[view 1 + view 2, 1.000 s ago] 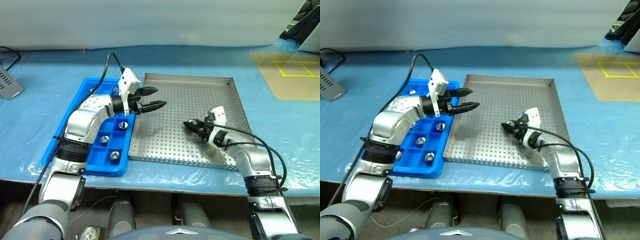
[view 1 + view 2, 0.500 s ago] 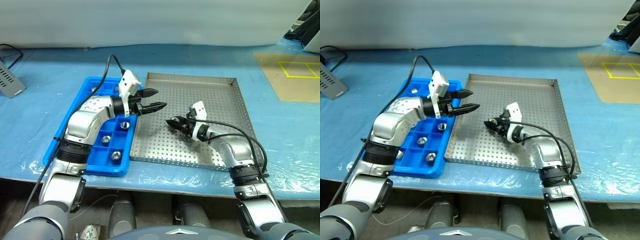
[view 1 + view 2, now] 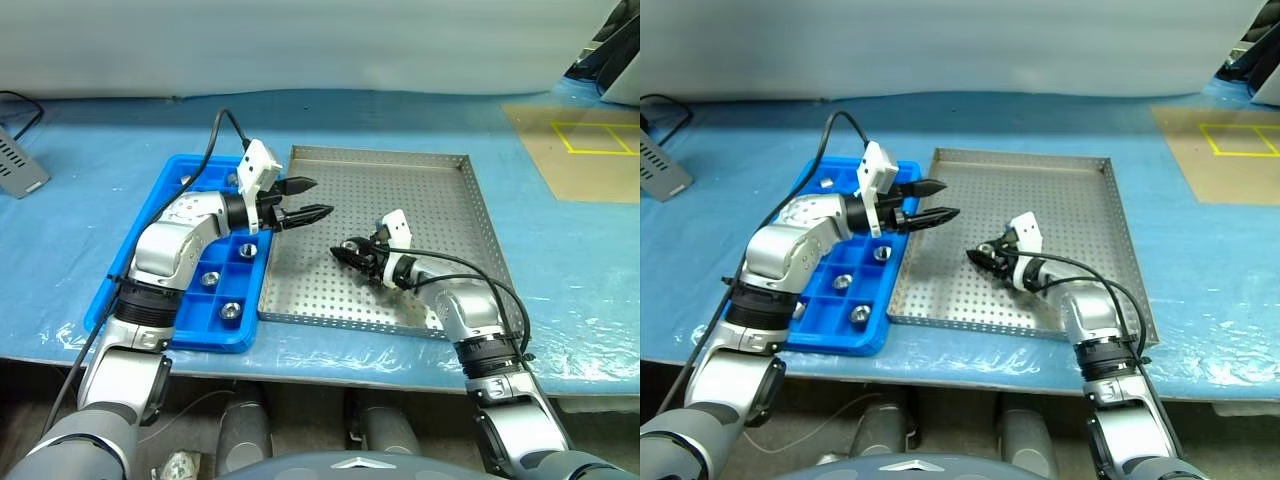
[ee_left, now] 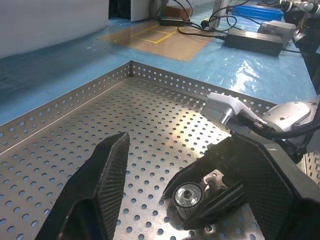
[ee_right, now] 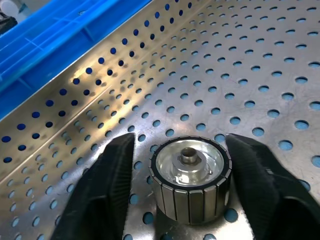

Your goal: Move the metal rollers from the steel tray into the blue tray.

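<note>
From the head camera, the steel tray sits on a blue-covered table, with the blue tray touching its left rim. Metal rollers lie in several of the blue tray's compartments. The left gripper hangs level over the steel tray's left edge, fingers parted and carrying nothing. The right gripper reaches low across the steel tray's floor, pointing toward the blue tray.

In the left wrist view, the left gripper's fingers frame the perforated floor with a clear gap between them. Beyond, the right gripper straddles a single roller resting on the steel tray.

The right wrist view puts that roller standing upright on the perforated floor, central hole up, between the right gripper's fingers. Both fingers stand slightly off its sides, so the claw is open around it rather than clamped. The tray's rim and the blue tray lie just beyond.
</note>
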{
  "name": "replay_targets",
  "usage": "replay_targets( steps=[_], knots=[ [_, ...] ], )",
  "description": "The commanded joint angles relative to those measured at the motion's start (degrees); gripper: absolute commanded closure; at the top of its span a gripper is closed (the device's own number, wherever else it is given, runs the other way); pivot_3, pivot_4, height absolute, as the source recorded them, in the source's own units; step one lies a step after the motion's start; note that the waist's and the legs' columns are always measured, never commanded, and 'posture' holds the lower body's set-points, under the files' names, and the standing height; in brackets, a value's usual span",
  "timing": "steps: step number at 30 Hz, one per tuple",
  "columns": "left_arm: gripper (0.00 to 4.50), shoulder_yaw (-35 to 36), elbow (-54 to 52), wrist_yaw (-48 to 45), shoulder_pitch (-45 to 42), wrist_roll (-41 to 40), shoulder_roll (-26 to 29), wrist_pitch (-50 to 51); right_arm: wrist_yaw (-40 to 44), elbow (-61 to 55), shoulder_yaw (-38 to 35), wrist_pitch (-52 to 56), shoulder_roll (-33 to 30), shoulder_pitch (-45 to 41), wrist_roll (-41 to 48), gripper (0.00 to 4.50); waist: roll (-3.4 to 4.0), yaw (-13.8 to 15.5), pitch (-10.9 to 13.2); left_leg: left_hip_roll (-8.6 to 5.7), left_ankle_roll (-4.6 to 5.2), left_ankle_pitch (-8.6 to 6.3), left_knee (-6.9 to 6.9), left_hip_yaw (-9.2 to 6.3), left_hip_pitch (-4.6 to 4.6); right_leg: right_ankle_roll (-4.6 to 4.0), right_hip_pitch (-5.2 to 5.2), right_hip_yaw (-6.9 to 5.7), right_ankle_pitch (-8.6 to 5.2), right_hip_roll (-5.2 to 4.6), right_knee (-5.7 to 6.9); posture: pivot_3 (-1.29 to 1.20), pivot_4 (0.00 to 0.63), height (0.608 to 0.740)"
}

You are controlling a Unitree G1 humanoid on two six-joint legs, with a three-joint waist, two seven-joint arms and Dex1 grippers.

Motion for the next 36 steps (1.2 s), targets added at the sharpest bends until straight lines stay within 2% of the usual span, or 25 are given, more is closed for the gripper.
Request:
replay_targets(
  steps=[1,4,7,11,14,20,25,29,32,36],
  knots=[
    [1.07,0.28,-1.48,-0.58,-0.52,-0.37,-0.02,-0.95,0.93,-6.81,-3.80,4.19,0.33,-0.36,6.21,1.20,0.00,0.00,0.00,0.00,0.00,0.00,-0.01,0.00,0.00,0.00,0.00,0.00,0.00,0.00,0.00,-0.26,0.150,0.740],
    [1.07,-0.12,-1.41,-2.24,0.05,-0.39,0.47,-1.71,3.22,-11.20,-9.44,10.57,-1.11,-0.08,15.09,1.20,0.01,0.07,0.00,0.00,0.02,-0.01,-0.02,0.00,0.01,0.00,0.00,0.00,0.00,0.00,-0.01,-0.26,0.150,0.740],
    [1.07,-1.68,-1.32,-6.08,1.88,0.26,1.59,-3.82,4.80,-12.74,-13.24,14.57,-5.44,0.43,19.11,1.20,0.01,0.26,0.00,-0.02,0.05,-0.03,-0.03,0.00,0.04,0.00,0.06,0.00,0.00,-0.02,-0.05,-0.26,0.150,0.740],
    [1.07,-5.37,3.98,-7.71,1.85,5.24,1.35,-9.23,4.78,-13.57,-17.30,15.89,-9.93,1.74,21.38,1.20,0.01,0.52,0.00,-0.02,0.04,-0.02,-0.10,0.01,0.09,0.00,0.14,0.00,0.00,-0.02,-0.15,-0.27,0.150,0.740],
    [1.07,-9.15,9.80,-7.19,-0.37,9.97,-1.77,-14.79,2.39,-13.11,-20.01,14.72,-10.46,2.44,21.56,1.20,0.02,0.48,0.00,-0.02,0.02,-0.01,-0.13,0.02,0.14,0.00,0.18,0.00,0.00,-0.02,-0.15,-0.29,0.150,0.740],
    [1.07,-10.70,21.05,-5.21,-5.41,13.57,-9.66,-20.23,-0.61,-14.87,-18.88,12.91,-8.39,4.51,20.73,1.20,0.02,0.12,0.00,-0.03,0.03,-0.01,-0.15,0.03,0.13,0.01,0.16,0.00,0.00,-0.02,-0.18,-0.33,0.150,0.740],
    [1.07,-11.51,27.11,-5.82,-7.40,16.70,-11.75,-24.60,-2.11,-15.74,-18.09,11.51,-7.82,6.66,19.91,1.20,0.02,-0.29,0.00,-0.06,0.09,-0.04,-0.16,0.05,0.11,0.02,0.17,0.04,0.01,-0.02,-0.32,-0.36,0.150,0.740],
    [1.07,-10.08,27.44,-7.95,-7.65,16.02,-10.50,-24.49,-2.18,-16.85,-17.15,11.29,-7.98,8.20,20.07,1.20,0.02,-0.22,0.00,-0.04,0.11,-0.04,-0.28,0.06,0.13,0.02,0.16,0.01,0.01,-0.01,-0.37,-0.37,0.150,0.740],
    [1.07,-5.97,25.08,-9.20,-8.73,12.10,-8.77,-20.73,-1.30,-18.45,-14.65,11.40,-8.08,9.33,19.81,1.20,0.02,-0.22,0.00,-0.05,0.11,-0.04,-0.30,0.06,0.12,0.01,0.16,0.01,0.01,-0.01,-0.41,-0.38,0.150,0.740],
    [1.07,2.97,11.21,-11.74,-7.26,0.83,-2.90,-11.08,-0.37,-18.20,-8.31,9.09,-7.68,9.92,15.95,1.20,0.02,-0.42,0.00,-0.01,0.09,-0.03,-0.32,0.08,0.11,0.00,0.09,0.00,0.01,0.00,-0.37,-0.37,0.150,0.740]
  ],
)
